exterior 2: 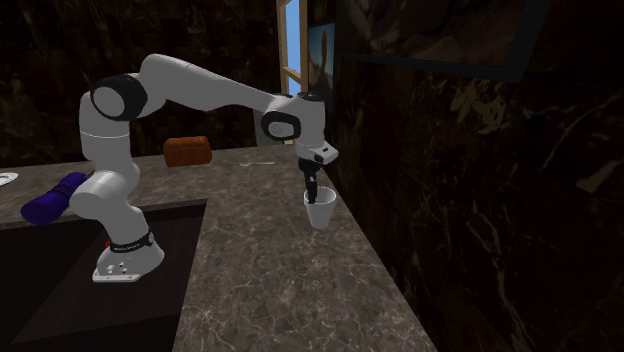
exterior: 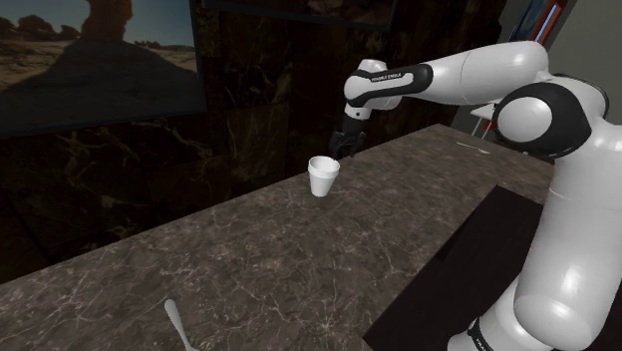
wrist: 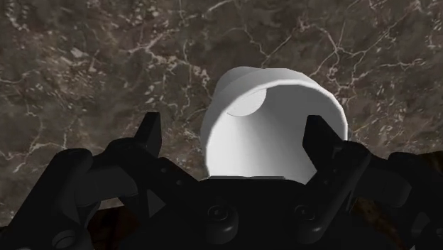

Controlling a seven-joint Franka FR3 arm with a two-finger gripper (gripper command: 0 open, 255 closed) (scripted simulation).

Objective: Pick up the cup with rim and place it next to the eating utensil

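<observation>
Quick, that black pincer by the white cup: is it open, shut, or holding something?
Pincer: open, at the rim of the white cup, holding nothing.

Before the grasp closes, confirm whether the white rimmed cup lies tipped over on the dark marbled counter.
No: in the shoulder view the white rimmed cup stands upright, mouth up, on the dark marbled counter.

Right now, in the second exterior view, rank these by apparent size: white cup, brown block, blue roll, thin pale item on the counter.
1. blue roll
2. brown block and white cup: too alike to rank
3. thin pale item
</observation>
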